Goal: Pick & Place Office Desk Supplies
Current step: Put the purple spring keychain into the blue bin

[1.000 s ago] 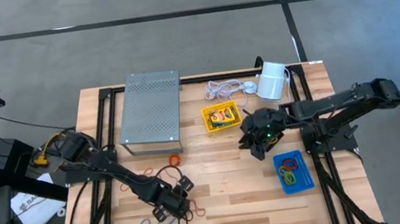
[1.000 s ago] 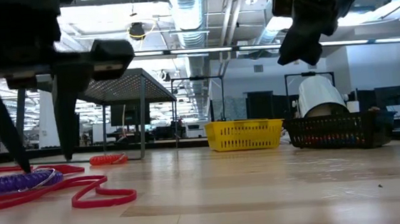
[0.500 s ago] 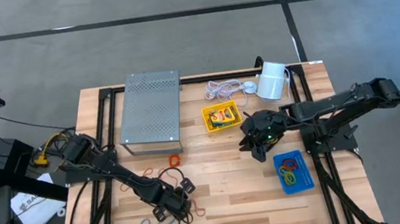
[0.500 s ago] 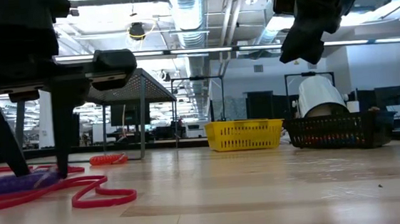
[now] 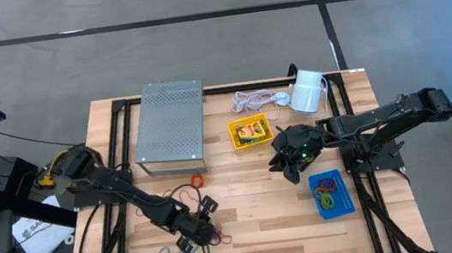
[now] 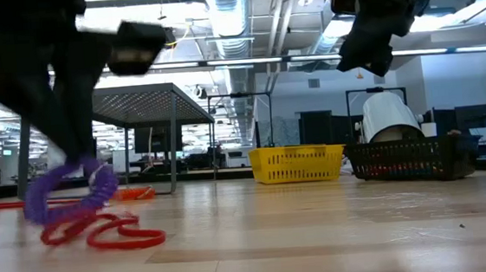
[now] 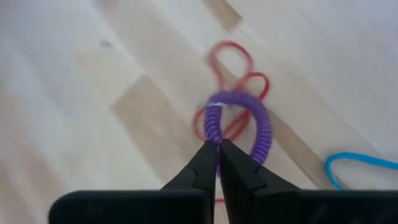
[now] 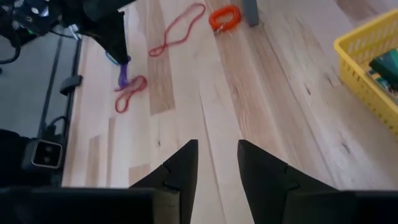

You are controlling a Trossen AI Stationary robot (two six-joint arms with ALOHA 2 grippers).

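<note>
**Purple coil band pinched at the front of the surface**

We see the left gripper (image 7: 217, 149) pressed together on a purple coiled band (image 7: 261, 127), held just above a red loop (image 6: 103, 234) on the wooden surface (image 5: 253, 209). The right gripper (image 8: 214, 155) hangs mid-air with fingers spread, empty, between the yellow tray (image 5: 250, 131) and the blue tray (image 5: 332, 193).

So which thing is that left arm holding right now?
Start at the big grey perforated metal box and look toward the near table edge. There the left gripper pinches a purple coiled band. It hangs lifted above a flat red rubber-band loop.
</note>
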